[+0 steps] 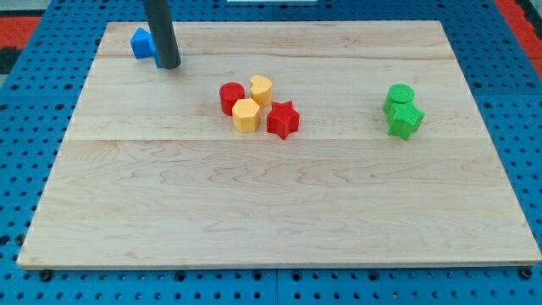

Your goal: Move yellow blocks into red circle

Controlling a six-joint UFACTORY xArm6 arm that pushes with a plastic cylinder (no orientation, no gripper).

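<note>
Our tip [168,65] touches the blue block [142,42] at the board's [271,212] top left. No jaws exist to report. Two yellow blocks [261,88] [246,115] sit right, below, touching the red cylinder [231,97] and red star [283,119]. Green blocks [403,110] far right. No writing readable.

my tip [168,65] upper left, touching blue block [141,43] | red round block [231,97], two yellow blocks [261,89] [246,115], red star [283,119] bunched at middle | two green blocks [400,95] [406,119] right | wooden worktop [271,203]

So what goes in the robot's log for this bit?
my tip: beside blue block | yellow blocks: touching red circle | red star: adjacent
</note>
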